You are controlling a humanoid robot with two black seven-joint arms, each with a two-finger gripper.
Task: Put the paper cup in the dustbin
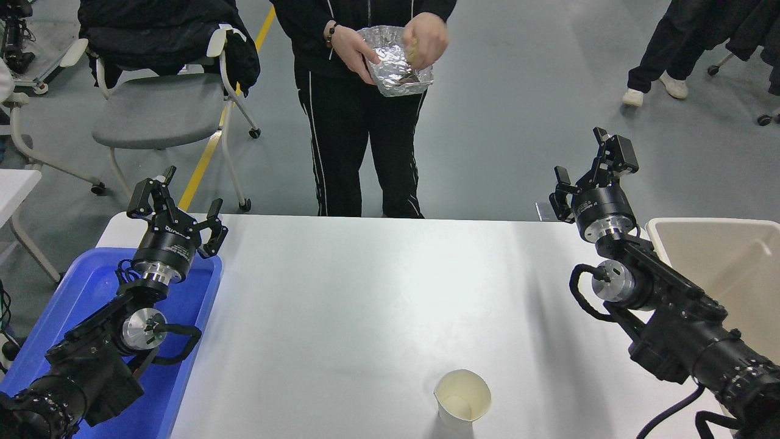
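The paper cup [462,397] stands upright on the white table [365,292] near its front edge, right of centre, its cream inside showing. The beige dustbin [725,268] is at the right edge, partly hidden behind my right arm. My right gripper [588,164] is open and empty, raised at the table's far right corner, well behind and right of the cup. My left gripper [177,201] is open and empty, parked above the blue tray at the left.
A blue plastic tray [91,292] lies under the left arm. A person stands at the table's far side holding a crumpled silver foil bag [396,61]. A grey chair [164,103] stands at the back left. Another person's legs show at the top right.
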